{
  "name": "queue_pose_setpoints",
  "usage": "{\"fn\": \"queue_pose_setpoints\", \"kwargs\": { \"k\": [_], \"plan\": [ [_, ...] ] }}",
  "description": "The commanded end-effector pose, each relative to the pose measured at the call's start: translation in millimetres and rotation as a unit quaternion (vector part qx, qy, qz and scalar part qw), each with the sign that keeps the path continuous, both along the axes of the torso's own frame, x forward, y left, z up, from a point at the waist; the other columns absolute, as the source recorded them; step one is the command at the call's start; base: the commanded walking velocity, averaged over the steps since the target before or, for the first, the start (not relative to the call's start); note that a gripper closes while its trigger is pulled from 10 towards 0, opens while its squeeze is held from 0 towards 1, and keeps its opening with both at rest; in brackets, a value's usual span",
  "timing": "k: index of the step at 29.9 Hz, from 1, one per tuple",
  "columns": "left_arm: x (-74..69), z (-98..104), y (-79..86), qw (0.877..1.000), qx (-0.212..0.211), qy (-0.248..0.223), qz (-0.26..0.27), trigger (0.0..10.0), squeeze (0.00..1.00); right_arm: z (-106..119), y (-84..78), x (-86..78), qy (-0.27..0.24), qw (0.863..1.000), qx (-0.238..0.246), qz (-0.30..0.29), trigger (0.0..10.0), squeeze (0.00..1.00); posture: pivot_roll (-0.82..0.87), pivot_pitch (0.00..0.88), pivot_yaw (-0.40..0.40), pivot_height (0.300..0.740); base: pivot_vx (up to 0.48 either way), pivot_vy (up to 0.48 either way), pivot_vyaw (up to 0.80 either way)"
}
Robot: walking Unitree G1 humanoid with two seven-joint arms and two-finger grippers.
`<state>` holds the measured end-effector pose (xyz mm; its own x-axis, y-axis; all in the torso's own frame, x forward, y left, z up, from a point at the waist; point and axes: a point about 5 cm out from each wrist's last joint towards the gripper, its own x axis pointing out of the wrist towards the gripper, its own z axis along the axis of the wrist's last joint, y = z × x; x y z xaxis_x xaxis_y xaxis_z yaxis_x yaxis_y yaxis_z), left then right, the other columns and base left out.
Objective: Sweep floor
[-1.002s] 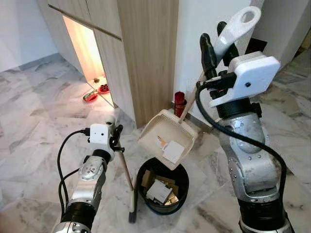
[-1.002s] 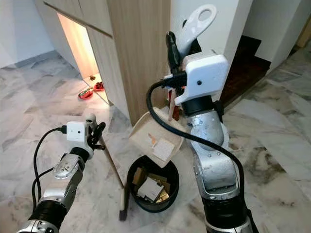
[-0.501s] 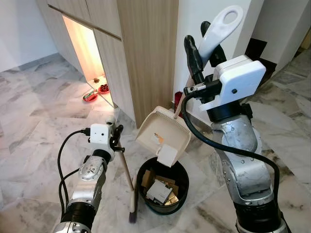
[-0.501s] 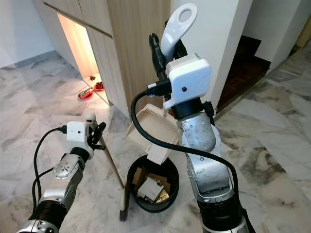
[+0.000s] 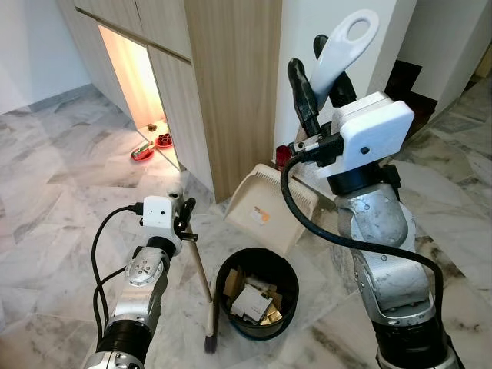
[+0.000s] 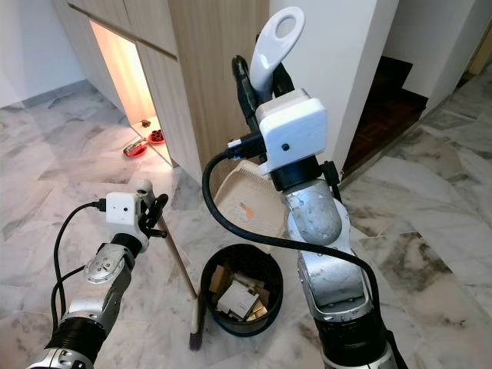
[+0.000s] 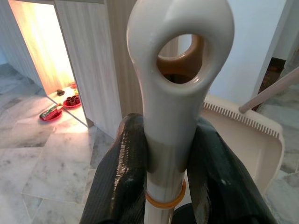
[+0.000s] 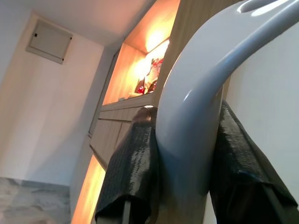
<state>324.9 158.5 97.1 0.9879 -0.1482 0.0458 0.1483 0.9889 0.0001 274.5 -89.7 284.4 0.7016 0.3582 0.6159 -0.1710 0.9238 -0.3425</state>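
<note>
**Operator:** Starting on my left, the left gripper (image 5: 183,209) is clamped on the broom handle (image 7: 180,93). The stick slants down and toward the middle, and the broom (image 5: 201,280) has its dark head on the marble floor (image 5: 54,200), just beside the black bin (image 5: 257,296).

**Partner:** And the dustpan?

**Operator:** The dustpan (image 5: 269,204) hangs tipped steeply behind and above the bin, open edge down, pan leaning toward the wooden cabinet (image 5: 223,84). I can see an orange scrap stuck on its face. Its long handle rises up and to the right into the right gripper (image 5: 319,69), which is closed around the white loop grip.

**Partner:** So what does the next move hinge on?

**Operator:** The pan's lip sits a little behind the bin's rim, not squarely over it. The bin holds paper and card scraps. I judge the emptying is nearly finished, and the right arm is the one placed to shake or lower the pan.
</note>
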Motion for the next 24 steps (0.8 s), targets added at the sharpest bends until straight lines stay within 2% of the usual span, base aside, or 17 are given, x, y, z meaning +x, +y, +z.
{"fn": "queue_pose_setpoints", "kwargs": {
  "k": [1, 4, 6, 7, 8, 10, 11, 14, 15, 19, 23, 24],
  "plan": [
    [2.8, 9.4, 0.8, 1.000, 0.004, -0.020, 0.000, 10.0, 0.00, 12.0, 4.2, -10.4, -0.047, 0.999, -0.003, 0.010, 10.0, 0.00, -0.06, 0.000, 0.042, 0.740, 0.000, 0.000, 0.00],
    [2.5, 9.4, 0.1, 1.000, 0.004, -0.020, -0.001, 10.0, 0.00, 9.2, -12.4, -3.7, -0.051, 0.996, -0.003, -0.066, 10.0, 0.00, -0.06, 0.000, 0.043, 0.740, 0.000, 0.000, 0.00],
    [2.4, 9.1, 0.5, 1.000, 0.004, -0.019, -0.001, 10.0, 0.00, 8.9, -32.5, 1.3, -0.055, 0.989, 0.003, -0.135, 10.0, 0.00, -0.06, 0.000, 0.043, 0.740, 0.000, 0.000, 0.00],
    [2.4, 9.1, 0.5, 1.000, 0.004, -0.019, -0.001, 10.0, 0.00, 8.9, -32.5, 1.3, -0.055, 0.989, 0.003, -0.135, 10.0, 0.00, -0.06, 0.000, 0.043, 0.740, 0.000, 0.000, 0.00],
    [2.4, 9.0, 0.6, 1.000, 0.004, -0.018, -0.001, 10.0, 0.00, 7.9, -44.7, 3.5, -0.058, 0.982, -0.002, -0.179, 10.0, 0.00, -0.07, 0.000, 0.043, 0.740, 0.000, 0.000, 0.00],
    [2.3, 8.7, 0.6, 1.000, 0.004, -0.018, -0.002, 10.0, 0.00, 5.6, -57.9, 4.6, -0.057, 0.973, -0.003, -0.223, 10.0, 0.00, -0.07, 0.000, 0.043, 0.740, 0.000, 0.000, 0.00],
    [2.2, 8.5, 0.4, 1.000, 0.004, -0.017, -0.002, 10.0, 0.00, 2.3, -70.9, 4.9, -0.054, 0.963, 0.000, -0.264, 10.0, 0.00, -0.07, 0.000, 0.043, 0.740, 0.000, 0.000, 0.00],
    [2.0, 8.4, 0.5, 1.000, 0.004, -0.017, -0.003, 10.0, 0.00, -4.7, -82.0, 5.2, -0.044, 0.953, -0.006, -0.300, 10.0, 0.00, -0.07, 0.000, 0.044, 0.740, 0.000, 0.000, 0.00],
    [1.7, 8.2, 0.9, 1.000, 0.005, -0.016, -0.003, 10.0, 0.00, -13.1, -89.1, 4.7, -0.035, 0.947, -0.010, -0.319, 10.0, 0.00, -0.07, 0.000, 0.046, 0.740, 0.000, 0.000, 0.00],
    [1.7, 8.0, 1.8, 1.000, 0.006, -0.016, -0.003, 10.0, 0.00, -28.2, -96.9, 3.8, -0.020, 0.940, -0.010, -0.341, 10.0, 0.00, -0.07, 0.000, 0.046, 0.740, 0.000, 0.000, 0.00],
    [1.6, 8.0, 2.3, 1.000, 0.006, -0.016, -0.002, 10.0, 0.00, -50.2, -106.2, 3.1, 0.008, 0.932, -0.006, -0.363, 10.0, 0.00, -0.07, 0.000, 0.048, 0.740, 0.000, 0.000, 0.00],
    [1.2, 7.6, 2.5, 1.000, 0.006, -0.015, -0.002, 10.0, 0.00, -63.6, -111.1, 2.9, 0.028, 0.928, -0.010, -0.370, 10.0, 0.00, -0.07, 0.000, 0.048, 0.740, 0.000, 0.000, 0.00]
  ]
}}
